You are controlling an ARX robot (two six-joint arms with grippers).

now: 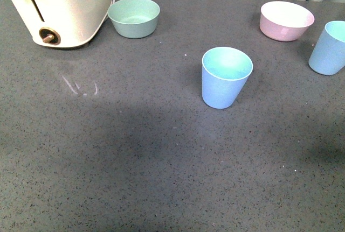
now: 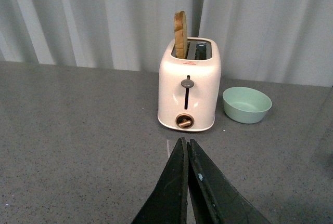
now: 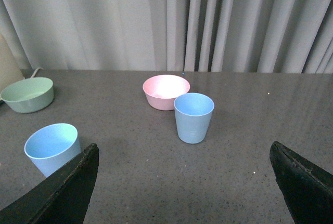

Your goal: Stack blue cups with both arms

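Observation:
One blue cup point(image 1: 226, 77) stands upright in the middle of the grey table. The second blue cup point(image 1: 329, 47) stands upright at the right edge, beside the pink bowl. Neither arm shows in the front view. In the right wrist view the second cup point(image 3: 193, 117) stands ahead of my open right gripper point(image 3: 184, 154), a little right of its centre line and well apart. The first cup point(image 3: 52, 148) is next to one of its fingers point(image 3: 78, 180). My left gripper point(image 2: 187, 146) is shut and empty, pointing at the toaster. No cup shows in the left wrist view.
A cream toaster point(image 1: 59, 6) with a slice of toast point(image 2: 180, 34) in it stands at the back left. A mint-green bowl point(image 1: 133, 17) sits beside it. A pink bowl point(image 1: 285, 20) sits at the back right. A grey curtain hangs behind the table.

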